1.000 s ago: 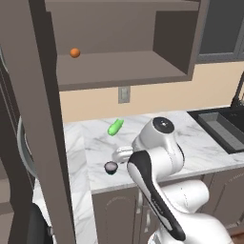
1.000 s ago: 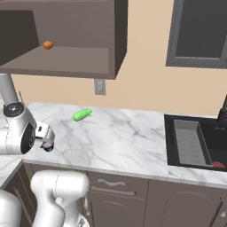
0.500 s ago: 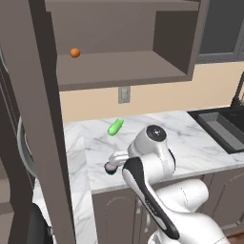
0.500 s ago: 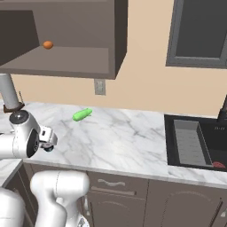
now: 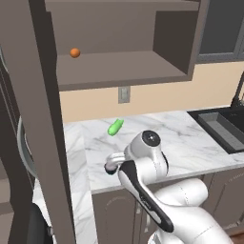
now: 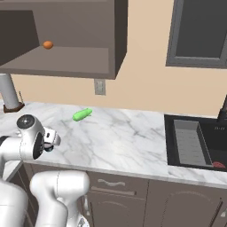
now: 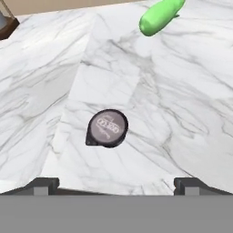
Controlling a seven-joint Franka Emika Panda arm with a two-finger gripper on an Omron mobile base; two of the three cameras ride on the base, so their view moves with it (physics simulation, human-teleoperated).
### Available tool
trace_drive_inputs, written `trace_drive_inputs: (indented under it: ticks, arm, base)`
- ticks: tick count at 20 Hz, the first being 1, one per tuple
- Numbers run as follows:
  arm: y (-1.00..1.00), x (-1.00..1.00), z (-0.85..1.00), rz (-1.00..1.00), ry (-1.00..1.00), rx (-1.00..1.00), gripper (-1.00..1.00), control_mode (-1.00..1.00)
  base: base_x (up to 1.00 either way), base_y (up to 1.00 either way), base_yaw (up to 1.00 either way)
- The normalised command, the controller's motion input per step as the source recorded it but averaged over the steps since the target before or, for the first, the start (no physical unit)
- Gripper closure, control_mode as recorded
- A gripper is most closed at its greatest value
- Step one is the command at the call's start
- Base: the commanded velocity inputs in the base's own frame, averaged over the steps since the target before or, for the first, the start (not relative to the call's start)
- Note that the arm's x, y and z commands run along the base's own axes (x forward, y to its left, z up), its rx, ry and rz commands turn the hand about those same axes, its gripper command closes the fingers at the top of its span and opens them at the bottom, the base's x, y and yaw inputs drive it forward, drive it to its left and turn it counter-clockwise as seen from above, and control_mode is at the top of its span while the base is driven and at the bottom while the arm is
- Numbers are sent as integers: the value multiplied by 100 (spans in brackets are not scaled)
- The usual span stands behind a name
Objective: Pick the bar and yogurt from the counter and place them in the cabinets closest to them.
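The yogurt stands upright on the white marble counter, seen from above as a dark round cup with a grey lid. My gripper hangs open just above and short of it, one fingertip at each side, with nothing between them. From the base cameras the hand sits low over the counter's front left part, partly covering the cup. The open wall cabinets hang above. The bar is out of view.
A green elongated item lies further back on the counter. An orange ball rests on the cabinet shelf. A sink is at the right. A tall dark panel stands close at the left.
The hand has swung left and down over the yogurt, which is now partly hidden under it in the left base view. The jaws stayed open.
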Motion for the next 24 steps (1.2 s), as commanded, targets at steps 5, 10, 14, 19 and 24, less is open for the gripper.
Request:
trace_drive_inputs:
  ticks: [5,10,14,19,24]
  arm:
    - [29,24,-12,0,0,0,-100,-100]
    - [21,19,-8,0,0,-2,-100,-100]
    - [1,0,0,0,0,0,-100,-100]
    - [0,4,-3,0,1,0,-100,-100]
    - [0,14,-13,0,3,0,-100,-100]
  base:
    - [0,0,0]
    - [0,0,0]
    - [0,0,0]
    - [0,0,0]
    - [0,0,0]
